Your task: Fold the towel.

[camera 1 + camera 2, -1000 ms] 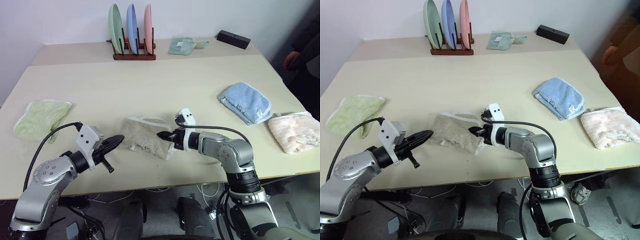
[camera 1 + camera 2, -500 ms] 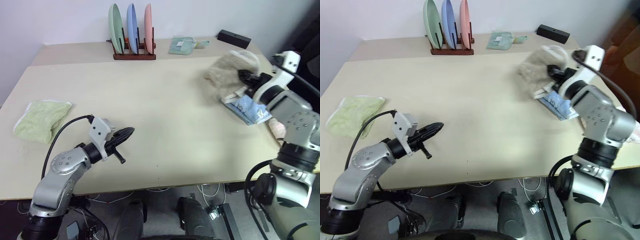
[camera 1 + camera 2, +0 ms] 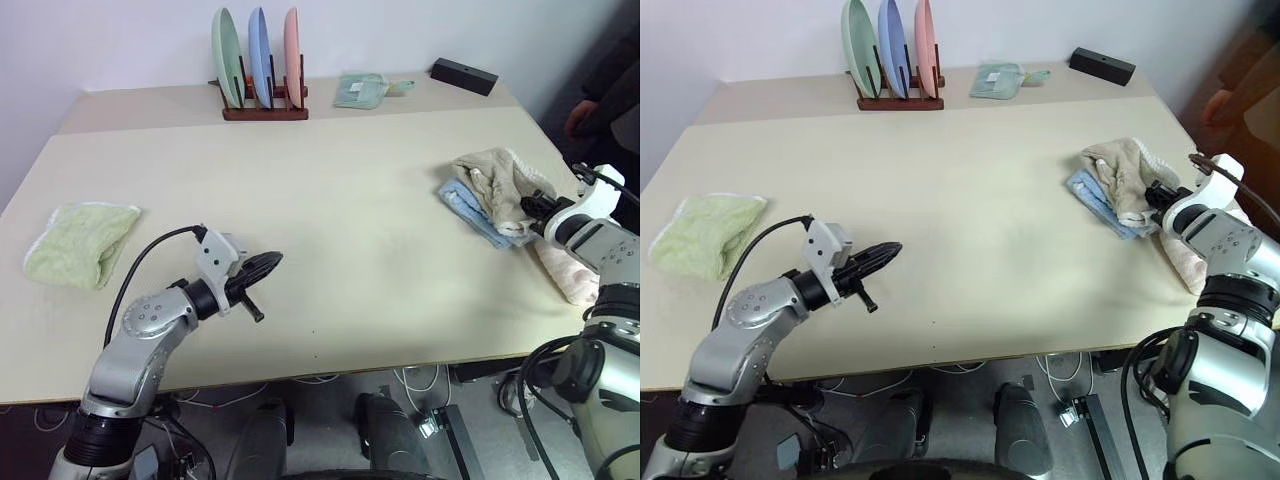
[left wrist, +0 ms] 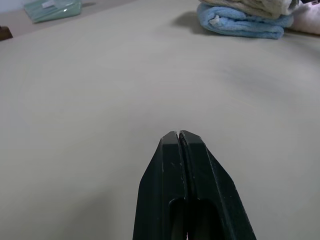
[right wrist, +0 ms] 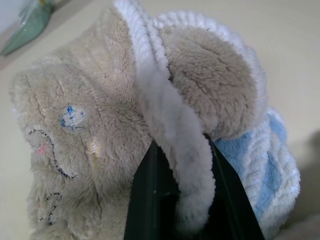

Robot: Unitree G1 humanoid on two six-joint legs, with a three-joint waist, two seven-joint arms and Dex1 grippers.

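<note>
Surface: beige table (image 3: 330,200) | towel (image 3: 495,176): bunched atop light blue towel (image 3: 468,207) near right edge | right gripper (image 5: 177,200): fingers parted around the towel's white corded edge, touching it | left gripper (image 4: 180,137): pressed together, empty, above bare tabletop near front-left.

- Worktop (image 3: 330,190): carrying all items.
- Towel (image 3: 497,176): beige, lying bunched atop the blue towel (image 3: 468,206) near the right edge.
- Right tool (image 3: 531,207): touching the towel's edge.
- Left tool (image 3: 268,263): hovering with fingers together, holding nothing.
- Green towel (image 3: 75,241): lying far left.
- Plate rack (image 3: 262,110): holding three upright plates.
</note>
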